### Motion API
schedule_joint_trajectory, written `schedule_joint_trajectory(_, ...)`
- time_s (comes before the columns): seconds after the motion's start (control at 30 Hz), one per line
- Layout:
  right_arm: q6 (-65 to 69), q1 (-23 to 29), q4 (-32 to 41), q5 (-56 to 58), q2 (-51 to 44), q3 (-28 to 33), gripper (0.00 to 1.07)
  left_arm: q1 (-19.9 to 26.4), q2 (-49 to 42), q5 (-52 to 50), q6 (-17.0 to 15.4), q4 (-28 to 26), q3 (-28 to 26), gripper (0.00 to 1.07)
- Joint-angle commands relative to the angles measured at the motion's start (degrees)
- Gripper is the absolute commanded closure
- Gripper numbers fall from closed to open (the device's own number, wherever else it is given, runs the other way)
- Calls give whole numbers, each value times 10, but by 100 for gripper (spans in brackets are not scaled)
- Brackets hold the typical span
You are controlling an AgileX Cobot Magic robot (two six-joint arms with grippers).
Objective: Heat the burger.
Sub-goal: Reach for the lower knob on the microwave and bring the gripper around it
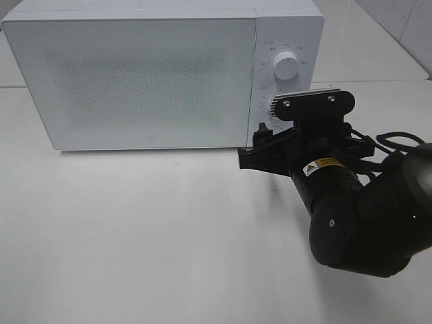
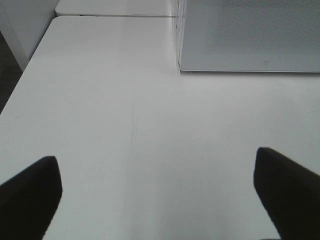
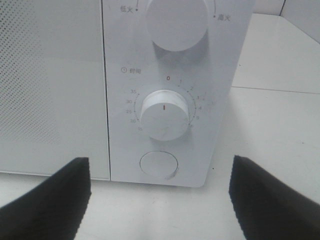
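The burger shows in no view, and whether it sits behind the dotted door of the closed microwave (image 1: pixel 135 74) cannot be told. Trouble would likely come at the panel on the right. A push in at this height could meet the round button (image 3: pixel 158 165) rather than the timer knob (image 3: pixel 165 114) above it, perhaps popping the door, or smooth plastic could slip and set a wrong time. The left gripper (image 2: pixel 156 162) hangs spread wide and empty over the table (image 2: pixel 125 100); the right gripper (image 3: pixel 160 167) faces the panel, spread, touching nothing.
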Motion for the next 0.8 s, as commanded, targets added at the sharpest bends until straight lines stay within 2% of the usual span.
schedule_joint_trajectory(0.03,28,-2,-3,-109,1,-3,32,0,-15,-8,0,-4,2,9)
schedule_joint_trajectory(0.3,33,-2,-3,-109,1,-3,32,0,-15,-8,0,-4,2,9)
schedule_joint_trajectory(0.5,33,-30,-29,-108,14,-20,32,0,-15,-8,0,-4,2,9)
schedule_joint_trajectory(0.8,34,-35,-34,-108,29,-38,32,0,-15,-8,0,-4,2,9)
